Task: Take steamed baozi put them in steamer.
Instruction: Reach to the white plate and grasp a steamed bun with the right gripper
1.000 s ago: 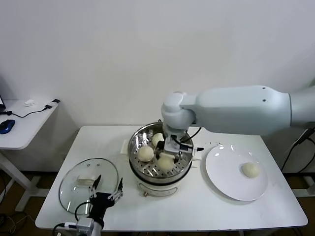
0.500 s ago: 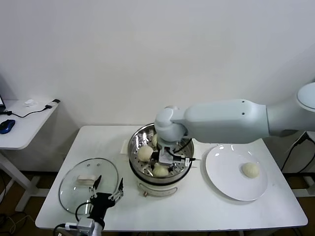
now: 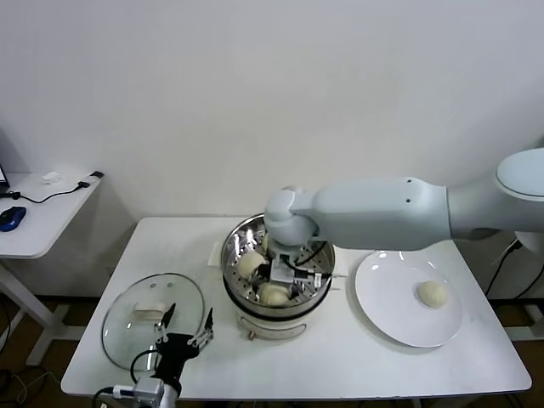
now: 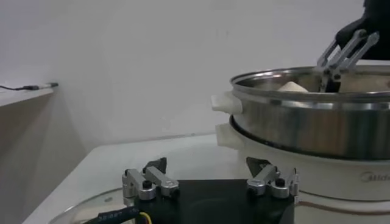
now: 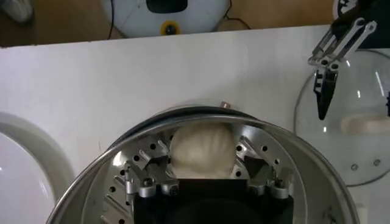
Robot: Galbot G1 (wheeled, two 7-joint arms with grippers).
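The steel steamer (image 3: 231, 252) stands mid-table on its white base. My right gripper (image 3: 286, 274) reaches down inside it. In the right wrist view the gripper (image 5: 206, 163) is open, its fingers on either side of a cream-white baozi (image 5: 201, 150) that rests on the perforated tray (image 5: 280, 159), with a small gap on each side. The same baozi (image 3: 274, 294) shows in the head view, with another (image 3: 249, 265) beside it. One baozi (image 3: 433, 294) lies on the white plate (image 3: 387, 308). My left gripper (image 3: 184, 337) is parked open and empty above the glass lid.
The round glass lid (image 3: 140, 316) with a white handle lies on the table left of the steamer, and the plate lies right of it. The left wrist view shows the steamer wall (image 4: 317, 122) close ahead. A side desk (image 3: 34, 212) stands far left.
My right gripper has come down and slightly left into the steamer with the baozi, which now rests on the tray. The left arm has not moved.
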